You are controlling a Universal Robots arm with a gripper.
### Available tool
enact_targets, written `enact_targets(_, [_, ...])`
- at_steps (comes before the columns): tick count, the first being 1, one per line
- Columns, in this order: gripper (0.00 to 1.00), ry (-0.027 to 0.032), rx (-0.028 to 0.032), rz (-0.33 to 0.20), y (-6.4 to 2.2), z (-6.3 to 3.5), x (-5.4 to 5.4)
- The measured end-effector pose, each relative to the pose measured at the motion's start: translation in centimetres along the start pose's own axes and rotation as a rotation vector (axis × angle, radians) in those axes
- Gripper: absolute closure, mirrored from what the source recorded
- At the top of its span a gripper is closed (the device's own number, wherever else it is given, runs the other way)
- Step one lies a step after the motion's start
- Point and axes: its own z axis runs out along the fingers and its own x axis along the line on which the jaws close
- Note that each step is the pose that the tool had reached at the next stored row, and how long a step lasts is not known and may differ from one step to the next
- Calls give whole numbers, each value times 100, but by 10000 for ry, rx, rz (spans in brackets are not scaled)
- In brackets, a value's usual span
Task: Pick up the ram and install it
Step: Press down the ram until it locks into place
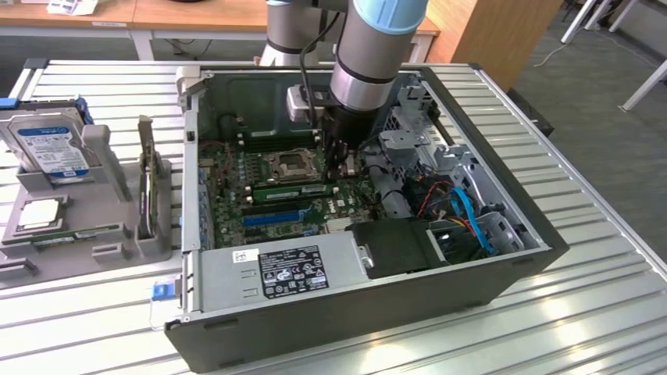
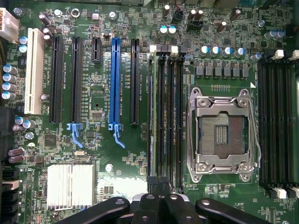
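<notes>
1. Power supply [image 1: 281, 269] with a white label sits at the near edge of the open PC case [image 1: 501, 269]; a black box and blue cables lie toward the exterior view's right of it.
2. Motherboard [image 1: 234, 207] lies flat inside the case, with a blue slot [image 2: 115, 84], a CPU socket [image 2: 222, 135] and a silver heatsink [image 2: 71, 185].
3. Gripper [image 1: 342, 173] is down inside the case over the memory slots beside the socket, fingers clenched together; in the wrist view [image 2: 158, 184] its tips meet at the end of a slot.
4. The ram [image 1: 294, 191] stands on edge in a memory slot next to the CPU socket; wrist view shows it edge-on [image 2: 150, 112]. Gripper tips are at its end; contact unclear.
5. Robot arm [image 1: 376, 55] rises from the gripper.
6. Outside the case, at the exterior view's left, a grey fixture [image 1: 73, 226] holds a hard drive [image 1: 47, 144] and a CPU chip [image 1: 40, 212].
7. Slatted metal table [image 1: 583, 312] carries everything.
</notes>
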Motion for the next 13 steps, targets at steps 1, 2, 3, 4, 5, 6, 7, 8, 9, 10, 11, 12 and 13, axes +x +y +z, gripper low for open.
enact_targets(1, [90, -3, 1, -1, -1, 5, 0])
enact_targets(2, [90, 0, 0, 0, 0, 6, 0])
enact_targets(3, [90, 2, -1, 0, 0, 6, 0])
enact_targets(4, [90, 3, -1, 0, 0, 6, 1])
enact_targets(5, [90, 3, -1, 0, 0, 6, 1])
enact_targets(6, [90, 3, -1, 0, -1, 6, 1])
enact_targets(7, [90, 1, -1, 0, 0, 8, 0])
enact_targets(8, [90, -4, 1, 0, -1, 14, 0])
enact_targets(9, [90, -3, 1, -1, -2, 19, 0])
enact_targets(10, [90, 1, 0, 0, -1, 20, 1])
enact_targets(11, [90, 2, -1, 0, -1, 20, 1])
enact_targets(12, [90, 2, -1, 0, -1, 20, 1])
enact_targets(13, [90, 2, -1, 0, -1, 20, 1])
